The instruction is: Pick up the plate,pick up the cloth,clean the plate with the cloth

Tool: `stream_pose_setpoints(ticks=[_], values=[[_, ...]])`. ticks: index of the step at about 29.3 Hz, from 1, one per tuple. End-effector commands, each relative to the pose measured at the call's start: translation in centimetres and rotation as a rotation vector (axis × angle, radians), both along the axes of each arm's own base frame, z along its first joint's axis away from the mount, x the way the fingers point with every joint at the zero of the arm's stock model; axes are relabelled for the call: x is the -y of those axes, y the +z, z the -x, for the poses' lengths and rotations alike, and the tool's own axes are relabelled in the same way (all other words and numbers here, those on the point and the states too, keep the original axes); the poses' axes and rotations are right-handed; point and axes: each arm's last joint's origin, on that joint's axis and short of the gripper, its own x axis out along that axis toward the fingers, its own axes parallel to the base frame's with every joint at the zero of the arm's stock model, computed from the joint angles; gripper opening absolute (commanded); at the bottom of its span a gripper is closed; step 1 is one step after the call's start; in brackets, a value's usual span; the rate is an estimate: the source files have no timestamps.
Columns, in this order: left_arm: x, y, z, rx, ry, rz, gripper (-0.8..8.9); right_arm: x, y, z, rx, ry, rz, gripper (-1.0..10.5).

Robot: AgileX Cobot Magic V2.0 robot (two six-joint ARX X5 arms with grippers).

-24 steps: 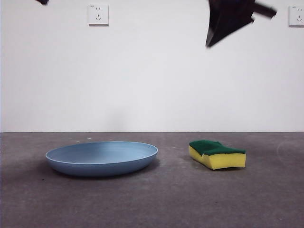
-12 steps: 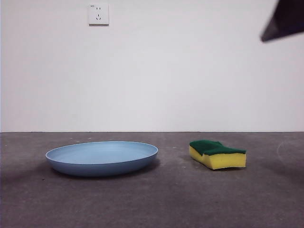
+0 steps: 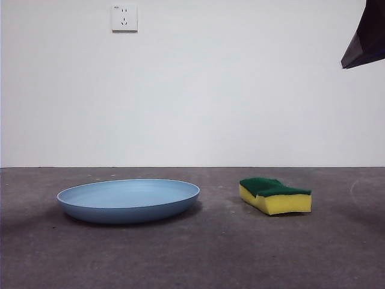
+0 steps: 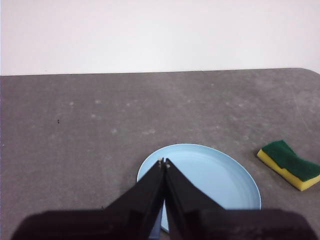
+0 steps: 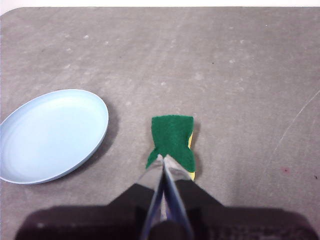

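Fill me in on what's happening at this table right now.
Nothing is being held. The light-blue plate and the yellow sponge with a green scouring top lie apart on the grey table. The left gripper hangs above the plate with its jaws shut, and the right gripper hangs above the sponge, also shut. In the front view only one dark arm tip shows, at the top corner. Both grippers have drawn back from the table's middle.

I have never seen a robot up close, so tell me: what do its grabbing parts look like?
Each gripper has two flat, matte black jaws that taper to narrow tips. The left gripper rises from a broad black base, and so does the right gripper. No cables, markings or labels show. The front view shows only a dark wedge at the top corner.
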Motion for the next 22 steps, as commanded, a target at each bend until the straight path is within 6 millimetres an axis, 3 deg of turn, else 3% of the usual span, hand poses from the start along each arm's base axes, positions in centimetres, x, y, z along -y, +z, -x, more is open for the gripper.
stream_pose_setpoints(ticks=[1,8,15,22], values=[[0.0,-0.2,0.0,-0.009,0.001,0.001,-0.01,0.0,-0.1,0.0,-0.003,-0.008,-0.011,0.0],[0.0,-0.4,0.0,-0.016,-0.001,-0.053,-0.01,0.0,-0.1,0.0,-0.002,-0.008,-0.010,0.0],[-2.2,0.4,0.2,0.096,0.102,-0.090,-0.01,0.0,-0.1,0.0,-0.002,-0.009,-0.010,0.0],[-3.2,-1.9,0.7,0.124,0.112,-0.144,-0.01,0.0,-0.1,0.0,-0.002,-0.008,-0.010,0.0]])
